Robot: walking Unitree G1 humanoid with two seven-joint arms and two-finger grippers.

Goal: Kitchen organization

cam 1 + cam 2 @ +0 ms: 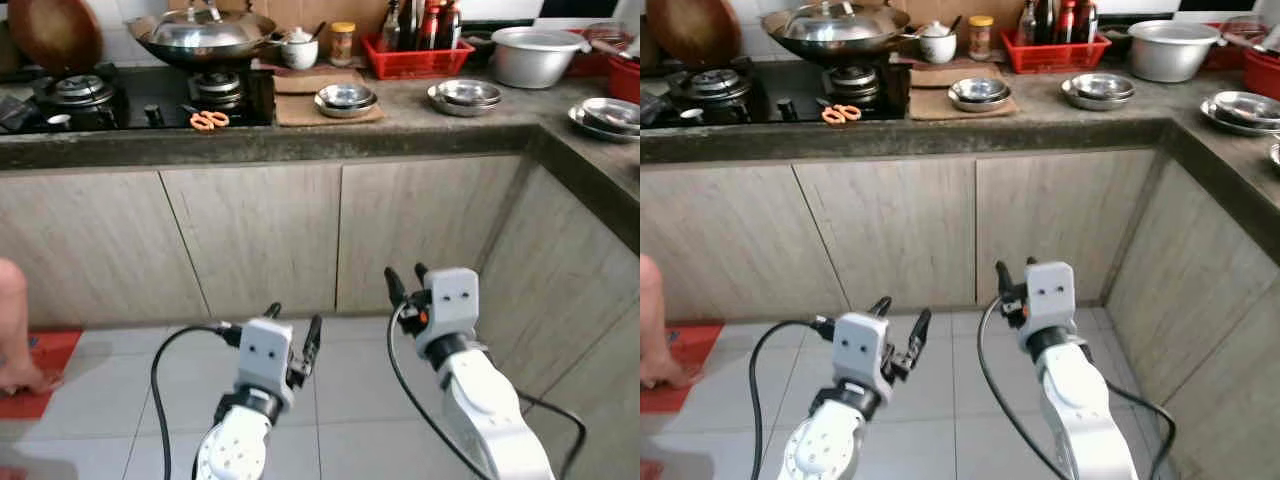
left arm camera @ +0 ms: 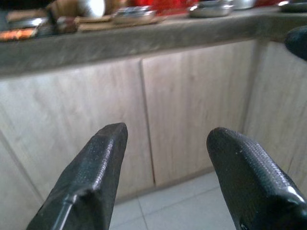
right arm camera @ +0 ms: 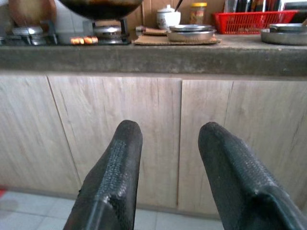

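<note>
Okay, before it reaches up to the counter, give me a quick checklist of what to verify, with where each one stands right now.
1. Left gripper open and holding nothing: ok.
2. Right gripper open and holding nothing: ok.
3. Both grippers raised to counter height: not ok, they are down at the cabinet doors.
4. Steel bowl near the counter's front edge, nothing stacked on it: not ok, another bowl sits in it.
5. Person's foot on the red mat at the left, apart from both arms: ok.

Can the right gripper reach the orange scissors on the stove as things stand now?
Probably not yet. The right gripper is open and empty, low before the cabinet doors, well under the counter edge. The orange scissors lie up on the stove, far to its left.
</note>
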